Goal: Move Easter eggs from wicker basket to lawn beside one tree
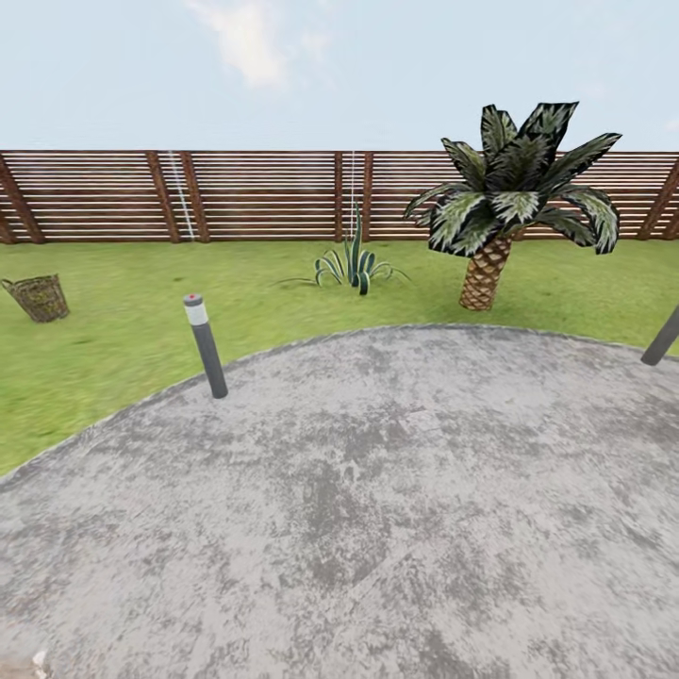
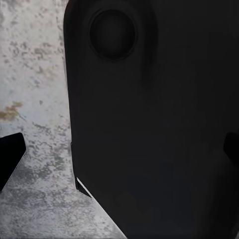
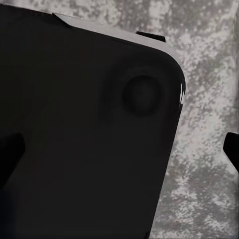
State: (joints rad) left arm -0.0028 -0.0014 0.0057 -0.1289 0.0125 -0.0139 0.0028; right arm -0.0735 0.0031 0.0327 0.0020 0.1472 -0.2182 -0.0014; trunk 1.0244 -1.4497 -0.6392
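The wicker basket [image 1: 40, 297] stands tilted on the lawn [image 1: 123, 311] at the far left, well beyond the patio edge. From here I cannot see into it, so the Easter eggs are hidden. The tree with the pale trunk is out of view. My left gripper [image 2: 119, 159] is open, its dark fingertips [image 2: 11, 159] at the sides of the left wrist view, with a dark part of the robot's body close in front. My right gripper [image 3: 119, 159] is open too, its fingertips [image 3: 10, 157] spread wide and holding nothing.
A grey round paved patio [image 1: 377, 490] lies under me. A grey bollard [image 1: 206, 345] stands at its left rim, another bollard [image 1: 662, 337] at the right. On the grass behind are a short palm [image 1: 490, 255], a spiky plant [image 1: 354, 266] and a slatted wooden fence [image 1: 264, 196].
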